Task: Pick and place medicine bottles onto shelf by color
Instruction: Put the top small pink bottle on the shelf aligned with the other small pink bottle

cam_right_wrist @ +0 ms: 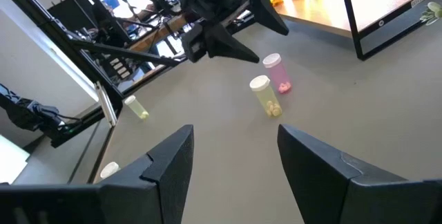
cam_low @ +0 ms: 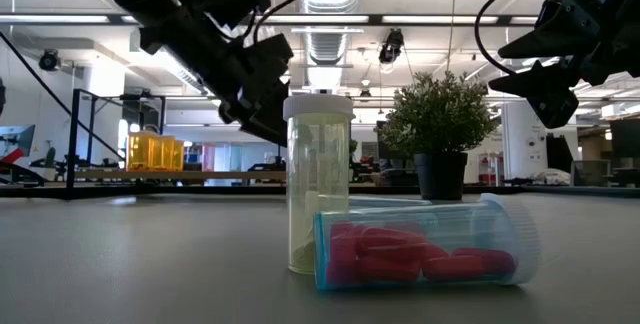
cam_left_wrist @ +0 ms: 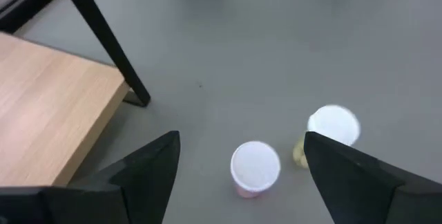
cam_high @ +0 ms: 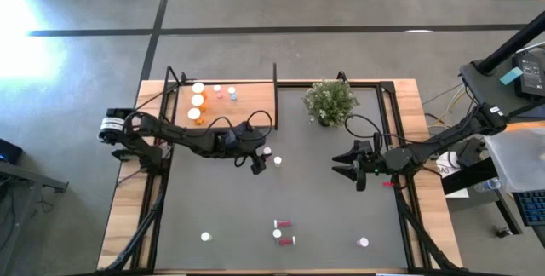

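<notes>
High view. The left gripper (cam_high: 258, 165) is seen just off the shelf (cam_high: 255, 106), above two bottles standing near each other on the mat (cam_high: 324, 191). Counted on the shelf: three orange bottles (cam_high: 197, 101) and two small ones, colours not told with certainty. Counted on the mat: the pair by the left gripper, one white-capped bottle near the front left, three near the front middle, two of them red and lying down, and one at the front right. The right gripper (cam_high: 351, 165) waits over the mat's right side, beside one potted plant (cam_high: 330, 101).

Low view. One upright yellow bottle (cam_low: 318, 179) and one lying red bottle (cam_low: 425, 249) are shown touching or nearly so.

Left wrist view. The fingers are spread wide and hold nothing; the pink bottle (cam_left_wrist: 255, 169) stands between them, the pale yellow bottle (cam_left_wrist: 331, 131) just beside it. The step is judged to be an approach for a pick; lowering around the pink bottle alone, clear of its neighbour, is called for.

Right wrist view. The jaws are apart and empty.
</notes>
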